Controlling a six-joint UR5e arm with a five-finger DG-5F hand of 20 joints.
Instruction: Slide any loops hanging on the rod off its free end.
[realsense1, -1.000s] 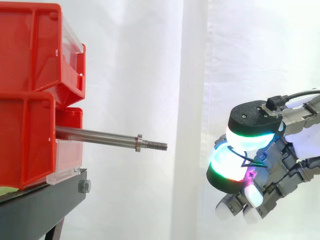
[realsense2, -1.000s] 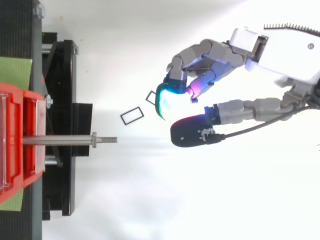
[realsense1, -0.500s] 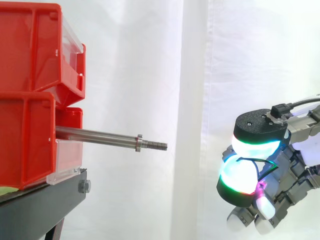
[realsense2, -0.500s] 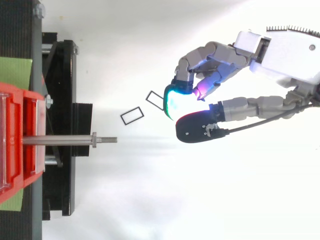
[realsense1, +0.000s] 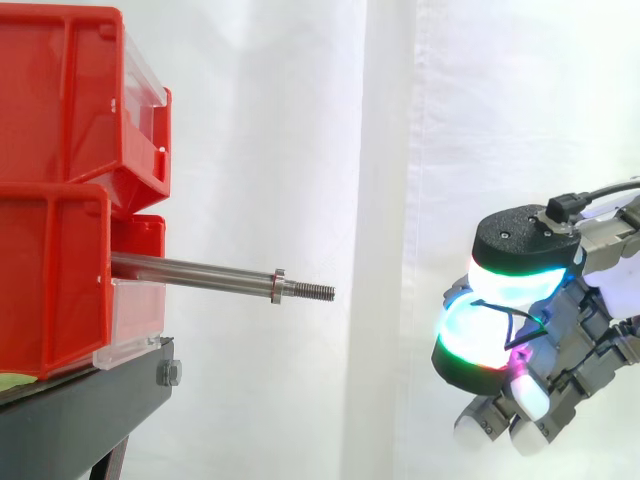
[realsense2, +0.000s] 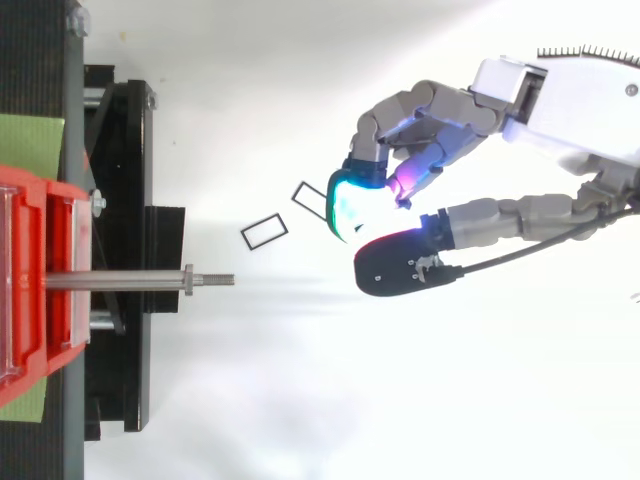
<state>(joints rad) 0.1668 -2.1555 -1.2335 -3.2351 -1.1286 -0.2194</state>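
Note:
The steel rod (realsense1: 200, 272) sticks out level from the lower red bin, and its shaft and threaded free end (realsense2: 215, 280) are bare. My hand (realsense1: 525, 250) hangs well to the right of the free end and slightly lower. Its fingers are curled, thumb pad against a glowing fingertip, pinching a thin black loop (realsense1: 517, 318). From above, the hand (realsense2: 560, 95) reaches in from the right. Two thin black rectangular loops lie on the white floor below: one (realsense2: 261, 224) near the rod's tip, the other (realsense2: 297, 191) partly under my fingertip.
Two stacked red bins (realsense1: 60, 190) rest on a black stand (realsense1: 80, 420) at the left. A green pad (realsense2: 30, 145) lies on the stand. The white curtain hangs behind, with open room between the rod's end and the hand.
The hand has drawn a little further right, away from the rod's end, dipping and then rising slightly, its pinch unchanged. Rod and floor loops have not moved.

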